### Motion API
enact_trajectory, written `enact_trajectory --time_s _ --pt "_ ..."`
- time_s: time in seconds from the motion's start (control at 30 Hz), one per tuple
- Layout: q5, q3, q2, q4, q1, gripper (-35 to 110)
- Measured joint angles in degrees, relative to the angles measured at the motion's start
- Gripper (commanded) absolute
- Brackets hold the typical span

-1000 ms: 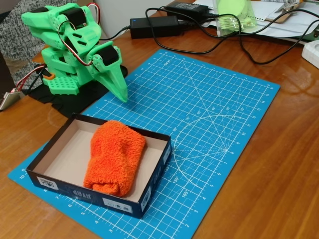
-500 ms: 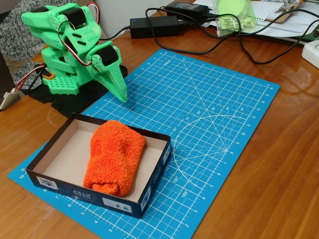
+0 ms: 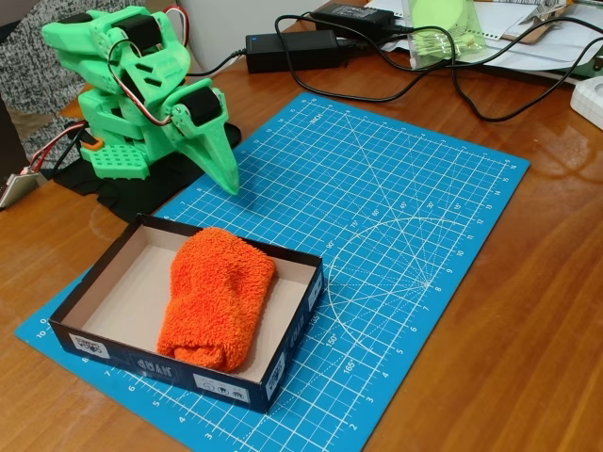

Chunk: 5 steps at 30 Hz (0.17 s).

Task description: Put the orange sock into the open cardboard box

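Wooden worktop (image 3: pixel 528 311), blue cutting mat (image 3: pixel 415 217) on it, cables and a power brick (image 3: pixel 292 49) at the back. Fixed view: sock (image 3: pixel 215 297) lies inside the box (image 3: pixel 283 363), toward its right wall, toe end resting near the front wall. Box sits on the mat's near-left corner. Task looks done from here. Sock reads as light, soft, squashy, not slippery; fuzzy pile should give good friction. If a re-grab were needed, pinch across the thick middle from above. Green arm (image 3: pixel 132 94) folded back at the mat's far-left edge, well apart from the box. Claw (image 3: pixel 226 174) points down at the mat, fingers pressed together, holding nothing.
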<state>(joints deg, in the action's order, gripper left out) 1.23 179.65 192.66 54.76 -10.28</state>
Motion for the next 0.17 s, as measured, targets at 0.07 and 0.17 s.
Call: enact_trajectory --time_s 0.07,0.17 --pt "0.0 0.0 0.0 0.0 0.0 0" --pt "0.0 0.0 0.0 0.0 0.09 0"
